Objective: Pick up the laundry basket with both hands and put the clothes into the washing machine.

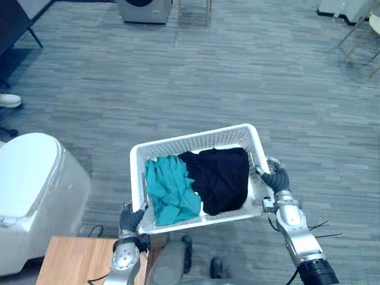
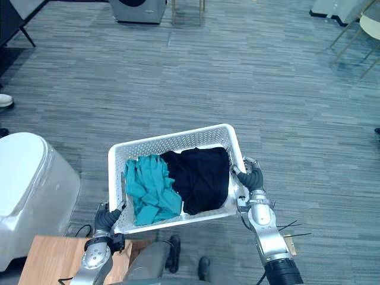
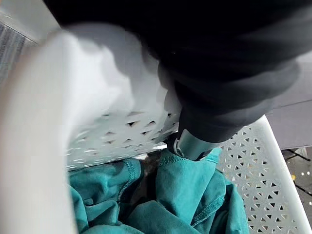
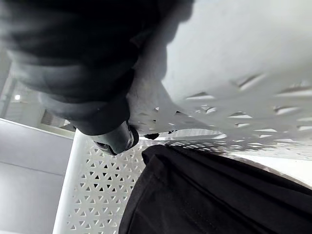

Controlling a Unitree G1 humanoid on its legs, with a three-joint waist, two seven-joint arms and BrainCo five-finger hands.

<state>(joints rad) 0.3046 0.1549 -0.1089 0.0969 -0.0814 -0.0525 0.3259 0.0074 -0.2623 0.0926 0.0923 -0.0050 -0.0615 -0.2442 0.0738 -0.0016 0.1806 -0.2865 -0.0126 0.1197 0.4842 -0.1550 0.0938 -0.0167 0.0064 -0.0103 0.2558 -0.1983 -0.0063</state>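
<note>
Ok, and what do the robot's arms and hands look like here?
The left arm and right arm are silver-grey, in rounded metal segments. The left hand and right hand are wrapped in dark ribbed covers, silver showing at the fingers.

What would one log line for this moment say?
basket: held up | left hand: grips rim | right hand: grips rim | load: teal clothes, black clothes | washing machine: ahead, not reached

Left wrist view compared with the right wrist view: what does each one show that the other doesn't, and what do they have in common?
The left wrist view gives the teal garment just past the left hand, which curls over the laundry basket rim. The right wrist view gives the black garment beside the right hand, likewise hooked on the rim. Both share the basket's white perforated wall.
</note>
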